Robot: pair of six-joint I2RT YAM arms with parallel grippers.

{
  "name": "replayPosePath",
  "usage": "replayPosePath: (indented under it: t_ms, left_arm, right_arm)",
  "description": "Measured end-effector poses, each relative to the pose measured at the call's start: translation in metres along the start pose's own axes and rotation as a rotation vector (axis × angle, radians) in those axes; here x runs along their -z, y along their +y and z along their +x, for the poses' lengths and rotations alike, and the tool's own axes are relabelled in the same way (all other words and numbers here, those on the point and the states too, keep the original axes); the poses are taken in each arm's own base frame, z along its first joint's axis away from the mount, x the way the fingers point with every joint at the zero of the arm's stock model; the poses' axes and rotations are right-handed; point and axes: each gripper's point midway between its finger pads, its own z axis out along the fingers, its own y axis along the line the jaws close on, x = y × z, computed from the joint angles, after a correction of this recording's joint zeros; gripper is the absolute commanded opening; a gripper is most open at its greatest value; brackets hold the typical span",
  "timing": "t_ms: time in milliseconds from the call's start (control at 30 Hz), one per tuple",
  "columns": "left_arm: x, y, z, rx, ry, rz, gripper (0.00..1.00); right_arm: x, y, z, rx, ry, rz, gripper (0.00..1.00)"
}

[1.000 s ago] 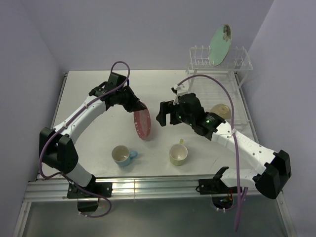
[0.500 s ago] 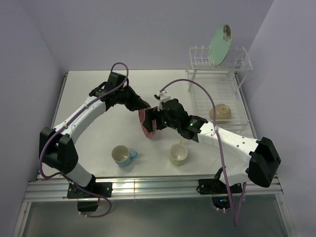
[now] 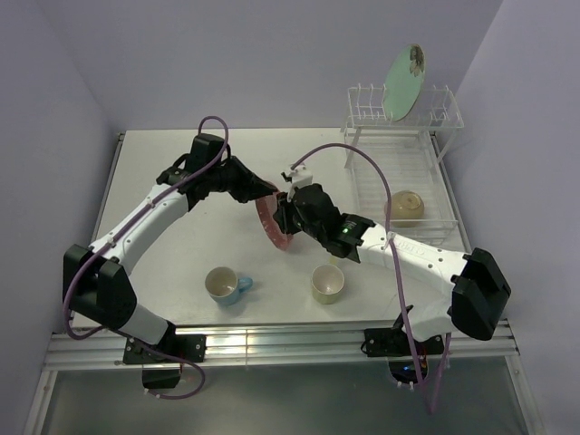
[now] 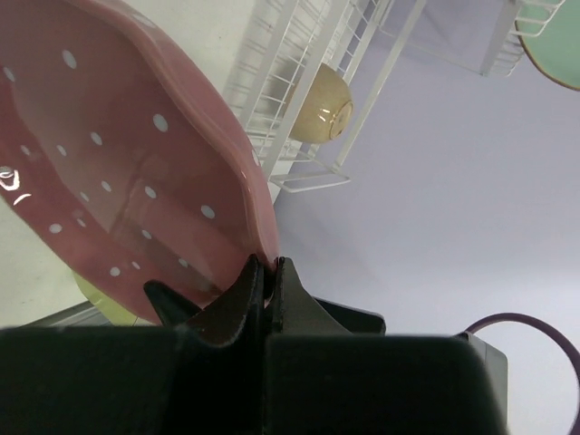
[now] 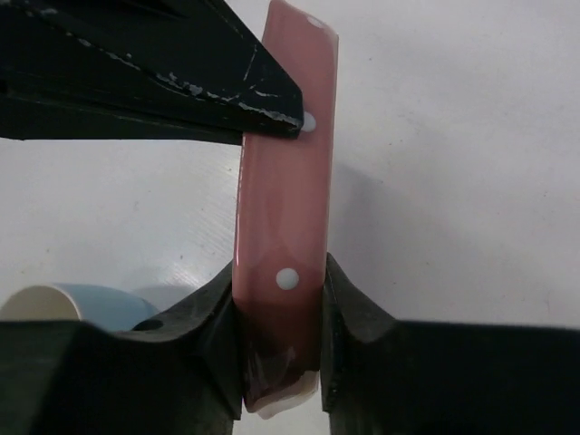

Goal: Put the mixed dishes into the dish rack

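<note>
Left claw (image 4: 269, 272), right claw (image 5: 279, 331): pinching pink plate (image 4: 118, 172) | left-wrist: bowl (image 4: 326, 104) in rack (image 4: 272, 86)

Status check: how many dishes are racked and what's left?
Two of five look done: the mint-green plate stands in the upper slots of the dish rack, and the cream bowl sits in its lower basket. In hand: the pink plate, on edge, pinched by left gripper and right gripper together, apparently mid-handover. Left: that plate, plus the blue mug and yellow-green mug on the table.
</note>
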Motion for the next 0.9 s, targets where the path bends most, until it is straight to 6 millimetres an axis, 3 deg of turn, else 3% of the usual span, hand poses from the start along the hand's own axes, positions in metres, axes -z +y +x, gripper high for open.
replayPosePath:
  t_ms: [33, 267, 300, 367, 400, 700, 800, 900]
  left_arm:
    - [0.001, 0.0, 0.0, 0.004, -0.003, 0.005, 0.0]
    - [0.003, -0.001, 0.0, 0.017, -0.003, 0.015, 0.02]
    - [0.003, -0.002, 0.001, 0.016, -0.002, 0.015, 0.34]
    - [0.004, -0.002, 0.003, 0.012, 0.011, 0.019, 0.72]
    - [0.005, -0.005, 0.005, 0.003, 0.02, 0.027, 0.98]
    - [0.041, -0.065, 0.008, -0.119, -0.011, 0.143, 0.99]
    - [0.057, -0.078, -0.001, -0.168, -0.079, 0.146, 0.99]
    - [0.074, -0.076, -0.02, -0.21, -0.194, 0.115, 0.99]
  right_arm:
    - [-0.001, -0.001, 0.0, 0.006, -0.003, 0.007, 0.0]
    - [0.0, -0.002, -0.003, 0.015, -0.021, 0.033, 0.0]
    - [0.001, -0.003, -0.003, 0.017, -0.022, 0.037, 0.0]
    - [0.004, -0.005, -0.003, 0.017, -0.022, 0.049, 0.0]
    - [0.006, -0.007, -0.001, 0.019, -0.012, 0.058, 0.0]
    - [0.018, -0.033, 0.035, 0.056, 0.132, 0.168, 0.0]
    - [0.02, -0.038, 0.037, 0.065, 0.143, 0.192, 0.0]
    - [0.024, -0.04, 0.029, 0.075, 0.142, 0.213, 0.0]
